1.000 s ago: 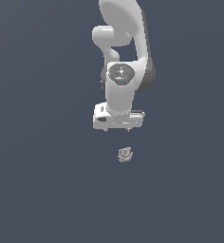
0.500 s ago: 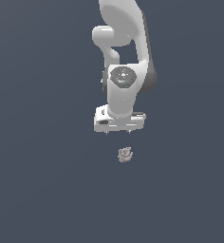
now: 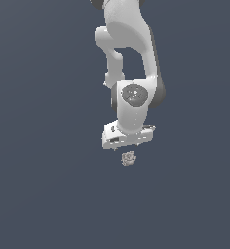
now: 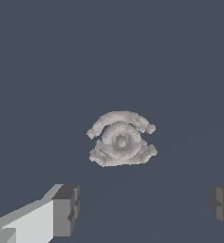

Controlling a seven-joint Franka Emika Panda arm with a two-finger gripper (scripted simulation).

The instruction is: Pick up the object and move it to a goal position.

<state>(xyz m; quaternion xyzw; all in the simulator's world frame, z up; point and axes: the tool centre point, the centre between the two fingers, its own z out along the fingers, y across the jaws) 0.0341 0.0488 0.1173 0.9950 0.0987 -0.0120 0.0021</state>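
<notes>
My hand (image 4: 141,209) hangs spread wide with nothing between its fingers (image 4: 66,209), pointing down at the dark grey table (image 3: 44,185). The object (image 3: 129,158), a small lumpy grey-beige thing with darker creases, lies on the table just below my hand (image 3: 128,144) in the exterior view. In the wrist view the object (image 4: 121,140) sits apart from both fingertips, touching neither.
</notes>
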